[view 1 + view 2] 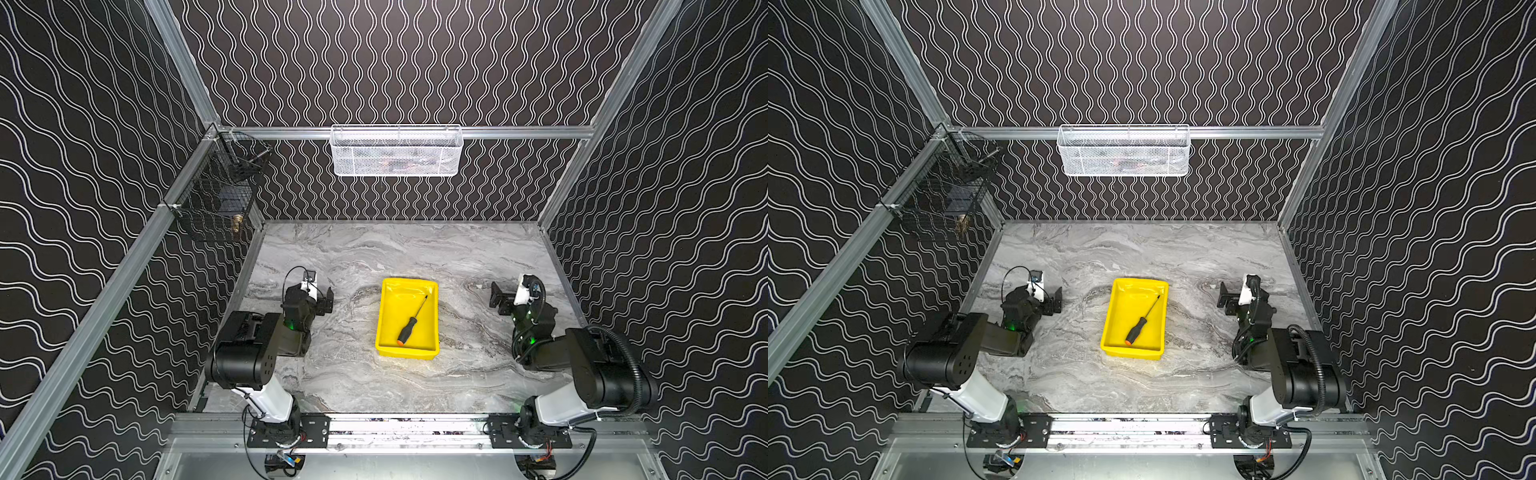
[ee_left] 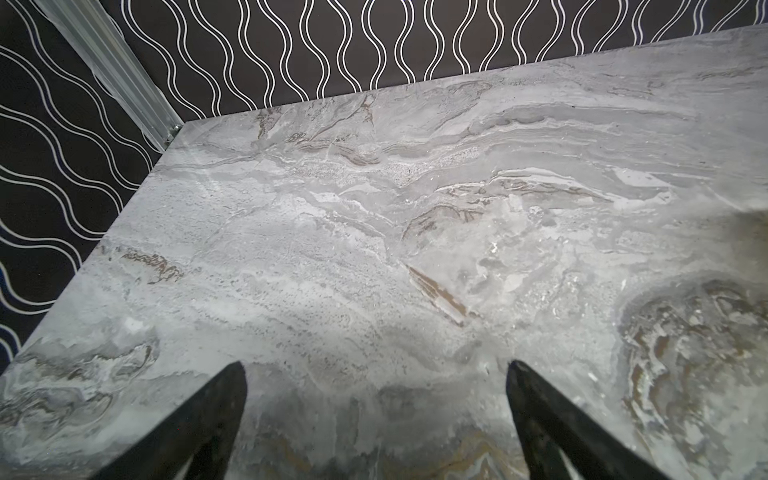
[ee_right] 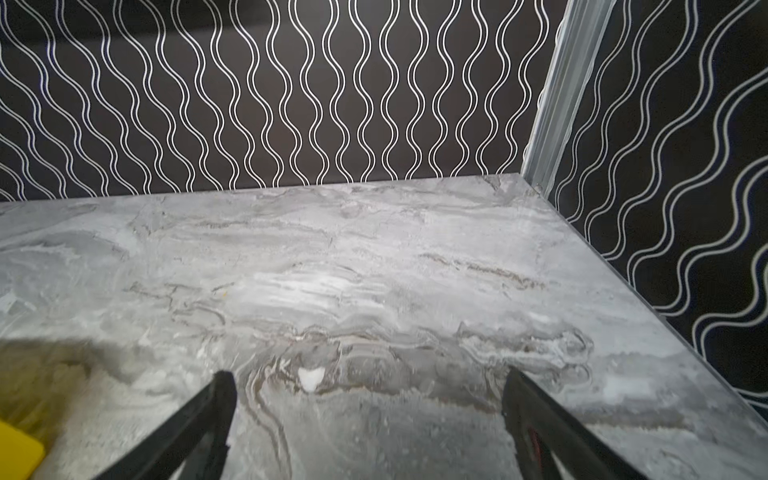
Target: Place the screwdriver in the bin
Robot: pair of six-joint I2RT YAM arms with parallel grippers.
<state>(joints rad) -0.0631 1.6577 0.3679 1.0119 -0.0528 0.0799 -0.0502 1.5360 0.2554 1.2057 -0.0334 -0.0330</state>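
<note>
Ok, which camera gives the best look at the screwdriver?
Both top views: the whole screwdriver lies diagonally inside the bin, unobstructed. The wrist views miss it; the right wrist view catches only a yellow bin corner.

**Glossy plastic on veined stone**

The bin (image 1: 407, 353) was glossy yellow plastic, and its floor caught pale glare. The screwdriver (image 1: 413, 319) had a thin dark metal shaft and a matt black handle with an orange end. The table (image 1: 374, 382) looked like smooth grey marble with a faint sheen. The walls (image 1: 415, 62) were matt black, and the frame rails (image 1: 519, 132) were pale brushed metal. The white basket (image 1: 395, 160) was fine mesh, the black basket (image 1: 216, 208) open wire.
</note>
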